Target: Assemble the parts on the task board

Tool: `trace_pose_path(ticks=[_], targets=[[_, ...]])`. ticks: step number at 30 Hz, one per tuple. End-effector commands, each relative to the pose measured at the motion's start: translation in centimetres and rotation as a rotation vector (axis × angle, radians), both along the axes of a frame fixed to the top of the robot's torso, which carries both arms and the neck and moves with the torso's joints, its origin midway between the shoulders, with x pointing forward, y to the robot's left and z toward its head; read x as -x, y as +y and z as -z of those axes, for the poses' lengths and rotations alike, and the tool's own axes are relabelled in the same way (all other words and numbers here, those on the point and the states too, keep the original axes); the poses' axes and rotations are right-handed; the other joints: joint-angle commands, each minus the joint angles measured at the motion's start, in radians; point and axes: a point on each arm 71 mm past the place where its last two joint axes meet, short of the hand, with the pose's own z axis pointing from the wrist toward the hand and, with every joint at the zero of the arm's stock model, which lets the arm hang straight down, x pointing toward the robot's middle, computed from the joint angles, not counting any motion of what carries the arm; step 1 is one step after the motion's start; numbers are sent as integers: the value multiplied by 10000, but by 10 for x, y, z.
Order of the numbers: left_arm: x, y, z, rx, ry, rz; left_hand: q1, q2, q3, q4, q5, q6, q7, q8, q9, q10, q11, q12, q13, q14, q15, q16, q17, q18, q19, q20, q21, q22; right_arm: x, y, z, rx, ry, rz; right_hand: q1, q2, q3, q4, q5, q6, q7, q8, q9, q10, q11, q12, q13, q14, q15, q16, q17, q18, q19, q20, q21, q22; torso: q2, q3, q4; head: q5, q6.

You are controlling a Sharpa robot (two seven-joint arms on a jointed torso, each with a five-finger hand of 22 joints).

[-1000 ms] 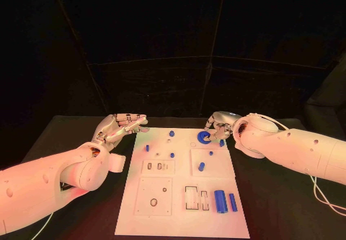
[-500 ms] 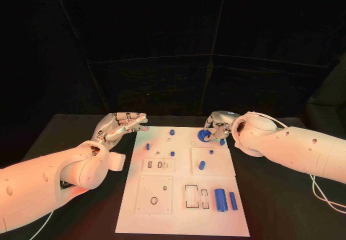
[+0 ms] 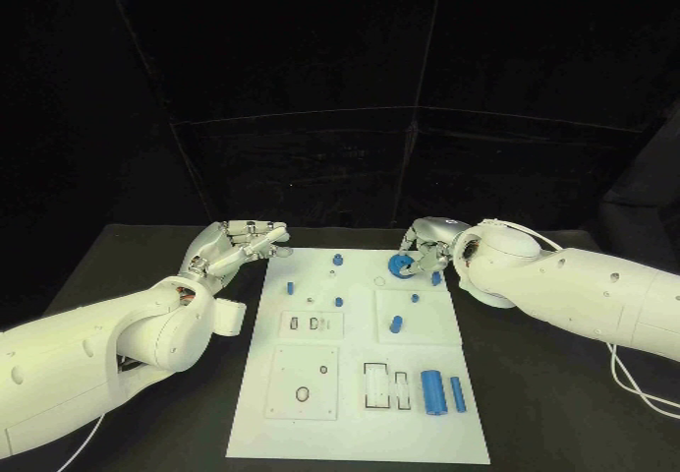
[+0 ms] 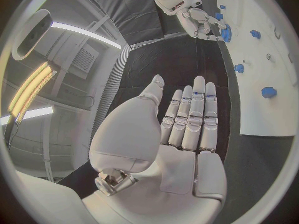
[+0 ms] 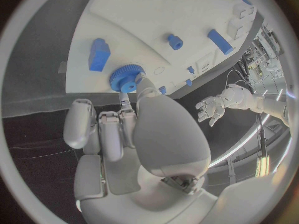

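**Gear held at the task board's far right edge**

Gear point(image 3: 401, 265), blue and toothed, sits pinched in the right hand's point(image 3: 429, 246) fingertips near the far right corner of the task board point(image 3: 355, 413). The right wrist view shows its teeth, with a blue block point(image 5: 98, 54) beside it. The left hand point(image 3: 236, 246) hovers off the far left corner, fingers extended, empty.

dim backdrop, bright overhead strips

The left hand point(image 3: 236, 246) hovers with fingers straight and empty (palm bare), while the right hand point(image 3: 425, 252) pinches with curled fingertips.
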Motion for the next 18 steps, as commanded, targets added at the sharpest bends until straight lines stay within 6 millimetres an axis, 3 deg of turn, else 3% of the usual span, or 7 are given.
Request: trace_pose_path(ticks=[1,9,18], targets=[[0,-1,-1,24,-56,133,17,97,-6,-60,10,-1,55,-68,-15,-44,49,-56,-17,-63,-4,-52,16,55,26,18,-58,-19,1,1,1,36,-200,124,-5,265,276,-19,187,197,-50,62,5,150,-107,63,1036,742,-48,54,1184,-102,110,-33,76,67,-5,2,-1,-7,4],[0,-1,-1,20,-39,136,22,108,-3,-66,11,0,56,-73,-15,-45,50,-61,-17,-64,-3,-58,18,55,27,19,-62,-22,9,9,-6,-339,-832,-15,-134,231,754,-84,749,505,-135,-49,-29,261,-184,175,1191,759,-117,85,1275,-137,222,-98,160,242,-11,-13,10,15,17],[2,-1,-2,27,-24,164,22,108,-3,-66,11,0,56,-73,-15,-45,50,-61,-17,-64,-3,-58,18,55,27,19,-62,-22,29,40,-18,-613,-1653,-708,-353,81,972,-72,693,643,-158,-164,-41,306,-208,207,1245,770,-140,103,1330,-166,302,-124,219,376,-22,-40,19,39,85]])
